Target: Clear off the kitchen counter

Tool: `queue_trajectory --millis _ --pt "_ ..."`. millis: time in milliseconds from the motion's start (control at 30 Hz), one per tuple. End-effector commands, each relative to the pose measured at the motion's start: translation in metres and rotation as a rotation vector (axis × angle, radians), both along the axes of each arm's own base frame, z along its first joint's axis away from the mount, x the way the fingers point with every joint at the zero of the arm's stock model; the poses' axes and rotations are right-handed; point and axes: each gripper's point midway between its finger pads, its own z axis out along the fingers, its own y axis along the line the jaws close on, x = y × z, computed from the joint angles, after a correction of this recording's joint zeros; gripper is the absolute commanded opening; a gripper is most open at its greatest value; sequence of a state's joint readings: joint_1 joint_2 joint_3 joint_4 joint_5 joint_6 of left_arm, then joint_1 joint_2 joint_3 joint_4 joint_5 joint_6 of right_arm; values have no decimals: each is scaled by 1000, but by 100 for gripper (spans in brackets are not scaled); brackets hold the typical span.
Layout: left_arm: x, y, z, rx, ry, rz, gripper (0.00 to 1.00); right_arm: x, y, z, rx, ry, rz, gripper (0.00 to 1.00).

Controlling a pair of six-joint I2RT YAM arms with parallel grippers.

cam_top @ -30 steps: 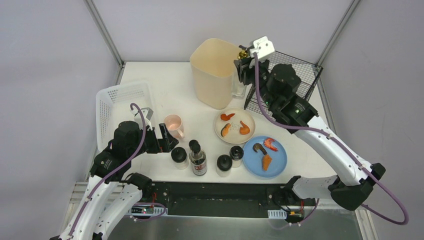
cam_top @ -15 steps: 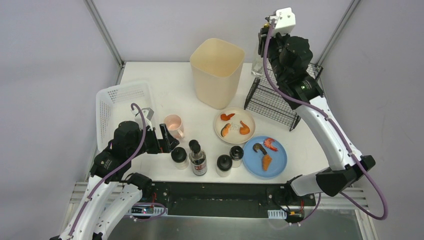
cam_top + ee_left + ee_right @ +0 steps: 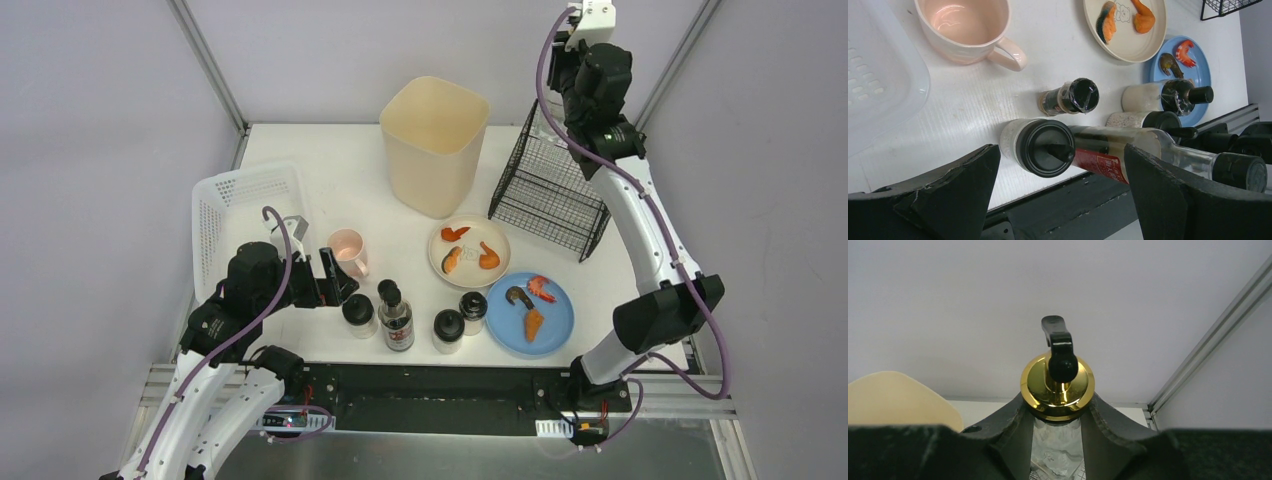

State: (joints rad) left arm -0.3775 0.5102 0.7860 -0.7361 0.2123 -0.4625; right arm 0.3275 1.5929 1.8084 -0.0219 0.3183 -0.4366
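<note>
The kitchen counter (image 3: 330, 170) is the white tabletop. My right gripper (image 3: 565, 60) is raised high over the back of the black wire rack (image 3: 550, 190). It is shut on a clear glass dispenser bottle (image 3: 1057, 385) with a gold collar and black spout, the jaws clamped just under the collar. My left gripper (image 3: 335, 280) is open and empty. It hovers low by the front edge, over a black-lidded shaker (image 3: 1040, 146) and a red-labelled sauce bottle (image 3: 1118, 152).
A pink mug (image 3: 347, 247), a cream plate with food (image 3: 469, 251), a blue plate with food (image 3: 530, 313) and two more shakers (image 3: 447, 329) stand near the front. A tall cream bin (image 3: 434, 145) stands at the back. A white perforated basket (image 3: 240, 215) sits left.
My right gripper has carried the dispenser bottle from beside the cream bin to the back right, above the wire rack. The left arm has not moved.
</note>
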Motion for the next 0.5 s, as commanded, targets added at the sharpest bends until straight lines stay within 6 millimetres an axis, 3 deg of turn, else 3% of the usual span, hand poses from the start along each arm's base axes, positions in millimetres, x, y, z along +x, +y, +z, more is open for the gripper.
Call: queue_trajectory --millis 0,467 --pt "3 -6 4 -31 -16 -20 100 -12 -15 91 123 -280 14 0" --pt "6 -5 0 -18 -2 -13 100 36 -5 62 30 -248 86 0"
